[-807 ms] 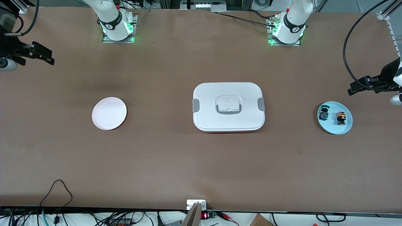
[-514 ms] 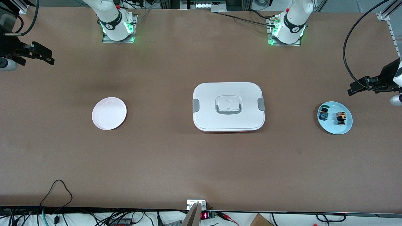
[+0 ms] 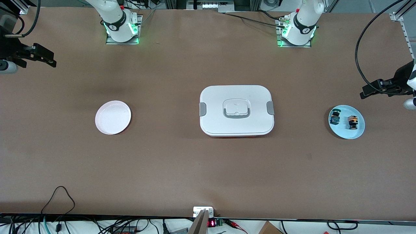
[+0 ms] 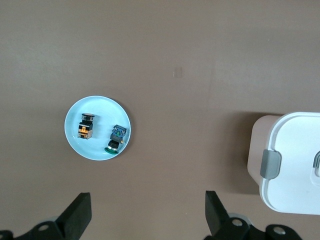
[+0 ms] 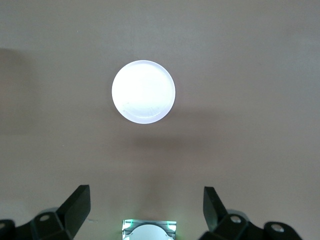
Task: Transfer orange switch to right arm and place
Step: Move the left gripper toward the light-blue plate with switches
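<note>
The orange switch (image 3: 352, 122), a small black block with orange markings, lies on a light blue plate (image 3: 346, 132) toward the left arm's end of the table. In the left wrist view the orange switch (image 4: 85, 126) shows on the same plate (image 4: 97, 101). My left gripper (image 3: 363, 91) hangs open and empty above the table near that plate, touching nothing. In its own view the left gripper (image 4: 148, 215) has bare table between its fingers. My right gripper (image 3: 52, 60) hangs open and empty over the right arm's end of the table. The right gripper (image 5: 146, 210) also shows in its own view.
A blue-and-green component (image 3: 334, 118) lies beside the switch on the blue plate. A white lidded box (image 3: 236, 110) with grey clips stands mid-table. An empty white plate (image 3: 113, 117) lies toward the right arm's end. Cables hang along the table edge nearest the front camera.
</note>
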Robot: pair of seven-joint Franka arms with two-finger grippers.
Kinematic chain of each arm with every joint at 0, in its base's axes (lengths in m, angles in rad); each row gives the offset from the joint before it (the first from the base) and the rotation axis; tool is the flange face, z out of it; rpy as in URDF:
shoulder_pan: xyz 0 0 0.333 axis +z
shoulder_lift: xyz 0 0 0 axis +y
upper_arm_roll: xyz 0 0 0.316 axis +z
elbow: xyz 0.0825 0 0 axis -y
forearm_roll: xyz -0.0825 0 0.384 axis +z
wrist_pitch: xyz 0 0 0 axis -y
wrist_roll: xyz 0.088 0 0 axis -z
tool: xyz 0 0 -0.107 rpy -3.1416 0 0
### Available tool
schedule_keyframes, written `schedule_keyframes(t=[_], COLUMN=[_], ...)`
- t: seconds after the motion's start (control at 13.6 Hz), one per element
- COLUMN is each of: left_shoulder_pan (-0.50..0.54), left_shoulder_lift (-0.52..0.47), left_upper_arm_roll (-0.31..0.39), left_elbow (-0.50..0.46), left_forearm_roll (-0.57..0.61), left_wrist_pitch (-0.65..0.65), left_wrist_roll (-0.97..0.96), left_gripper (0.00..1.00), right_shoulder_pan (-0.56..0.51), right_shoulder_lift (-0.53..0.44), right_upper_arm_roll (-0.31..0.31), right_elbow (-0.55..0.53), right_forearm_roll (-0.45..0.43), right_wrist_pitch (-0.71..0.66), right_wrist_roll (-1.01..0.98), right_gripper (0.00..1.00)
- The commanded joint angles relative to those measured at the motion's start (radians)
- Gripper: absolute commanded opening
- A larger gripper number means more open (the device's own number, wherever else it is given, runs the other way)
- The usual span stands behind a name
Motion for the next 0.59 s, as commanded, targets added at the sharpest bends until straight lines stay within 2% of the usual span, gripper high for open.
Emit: schedule_keyframes(t=[0.0, 0.22, 0.51], left_shoulder_pan=[0.013, 0.051, 0.100], left_shoulder_lift=[0.027, 0.035, 0.038], left_upper_arm_roll=[0.000, 0.000, 0.000], left_elbow=[0.019, -0.031, -0.077], left_forearm_roll=[0.003, 0.010, 0.058], left_wrist_pitch=[-0.065, -0.102, -0.077], left_wrist_roll=[0.119, 0.194, 0.478], left_gripper=[1.00, 1.00, 1.00], right_shoulder_pan=[0.004, 0.002, 0.001], right_shoulder_lift=[0.003, 0.004, 0.006], right_upper_arm_roll=[0.000, -0.001, -0.001], right_elbow=[0.010, 0.010, 0.010], right_forearm_roll=[0.008, 0.014, 0.013], right_wrist_pitch=[-0.013, -0.005, -0.003], right_wrist_roll=[0.003, 0.006, 0.004], right_gripper=[1.00, 1.00, 1.00])
